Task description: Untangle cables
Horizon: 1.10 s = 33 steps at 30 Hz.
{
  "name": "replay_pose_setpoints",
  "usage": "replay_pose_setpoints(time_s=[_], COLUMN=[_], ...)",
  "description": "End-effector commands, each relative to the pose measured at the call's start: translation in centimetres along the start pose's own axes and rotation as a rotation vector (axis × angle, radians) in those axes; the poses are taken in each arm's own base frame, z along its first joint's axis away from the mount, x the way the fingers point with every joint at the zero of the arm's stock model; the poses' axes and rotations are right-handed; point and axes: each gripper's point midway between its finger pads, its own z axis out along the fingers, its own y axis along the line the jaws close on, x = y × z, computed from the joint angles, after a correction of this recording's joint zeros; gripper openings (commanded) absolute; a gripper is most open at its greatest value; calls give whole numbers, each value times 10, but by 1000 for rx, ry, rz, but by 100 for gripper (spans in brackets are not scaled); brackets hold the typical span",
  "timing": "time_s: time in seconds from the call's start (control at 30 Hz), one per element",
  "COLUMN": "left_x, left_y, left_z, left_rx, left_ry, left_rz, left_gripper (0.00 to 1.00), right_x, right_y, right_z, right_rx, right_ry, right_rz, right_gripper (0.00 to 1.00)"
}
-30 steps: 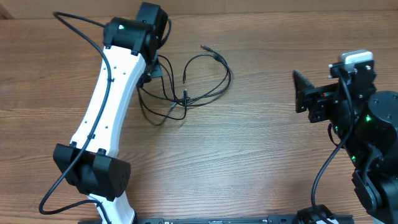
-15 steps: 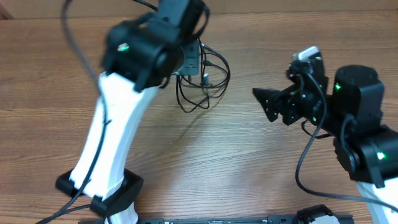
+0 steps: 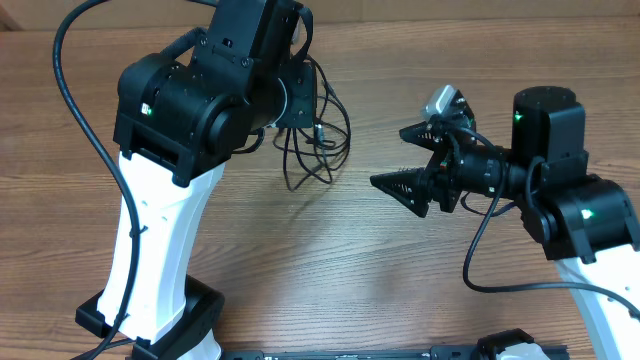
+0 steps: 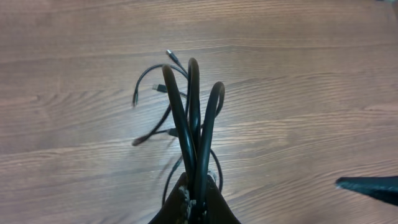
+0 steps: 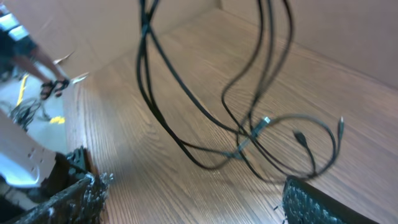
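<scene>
Between the clamped left fingers (image 4: pixel 219 210), grips several strands of the thin black flexible cords with small metal-tipped plugs (image 4: pixel 194 112), above the brown wooden table (image 4: pixel 323 56). Below the left fingers, dangling in loose loops, loop bottoms lowest; touching the table or not, cannot tell. Right of the left fingers, holds the right fingers (image 3: pixel 405 187) spread wide, empty. Probably light, limp, slippery; best pinched on one free strand near a plug.

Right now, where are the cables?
Overhead view, left of centre: the cables hang pinched in the left hand, with the open right hand to their right.
</scene>
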Motion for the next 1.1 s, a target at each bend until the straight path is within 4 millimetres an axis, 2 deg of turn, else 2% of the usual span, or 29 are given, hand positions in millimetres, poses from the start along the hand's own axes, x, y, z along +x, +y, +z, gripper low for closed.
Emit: replay_pose_setpoints(time_s=[0.0,0.13,0.3,0.5,0.6,0.9,1.07], left_x=[2,2,2,4,7,17,19], left_y=[-7,-9,-13,-16,-22,-34,-39], left_z=[1,14,30,30,30,28,26], left_rx=[28,17,8,23,54,122,150], left_ry=[11,35,60,70,87,147,163], left_rz=[-73,-104,-108,-124,-137,-167,-167], left_gripper=[4,4,4,4,4,4,4], right_x=[-10,-3,2,-7,-8,-5,-3], right_y=[5,6,18,25,27,16,13], right_z=[2,17,39,49,52,66,70], right_rx=[-55,-96,-163,-188,-197,-200,-203], right_ry=[-24,9,40,10,3,10,13], right_rz=[-90,-77,-118,-179,-228,-225,-259], right_gripper=[88,88,88,87,79,78,66])
